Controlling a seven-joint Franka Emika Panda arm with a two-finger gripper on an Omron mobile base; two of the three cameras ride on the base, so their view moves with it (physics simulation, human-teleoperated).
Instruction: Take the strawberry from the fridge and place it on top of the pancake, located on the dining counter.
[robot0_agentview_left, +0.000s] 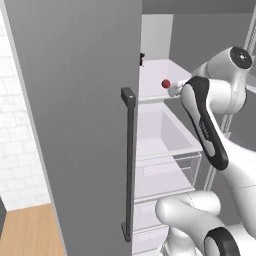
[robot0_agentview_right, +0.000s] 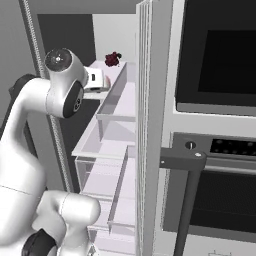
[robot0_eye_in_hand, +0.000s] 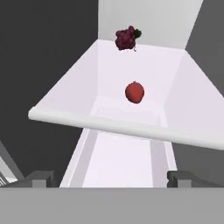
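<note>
A: Where does the strawberry (robot0_eye_in_hand: 134, 92) lie from the gripper (robot0_eye_in_hand: 111, 178)?

B: Straight ahead of it and a little lower, on the white shelf (robot0_eye_in_hand: 127, 128) inside the fridge (robot0_agentview_left: 75, 100), set back from the shelf's front lip. It is roundish, with no long axis to line up with.

A: And the jaws?

B: Spread wide, holding nothing, above and short of the shelf's front lip, well apart from the fruit.

A: Anything else on that shelf?

B: One darker red item with a green top (robot0_eye_in_hand: 127, 38), at the back edge of the shelf, beyond the strawberry. So: one strawberry, one dark fruit, one arm.

A: Next move?

B: Likely forward over the lip, then down.
</note>
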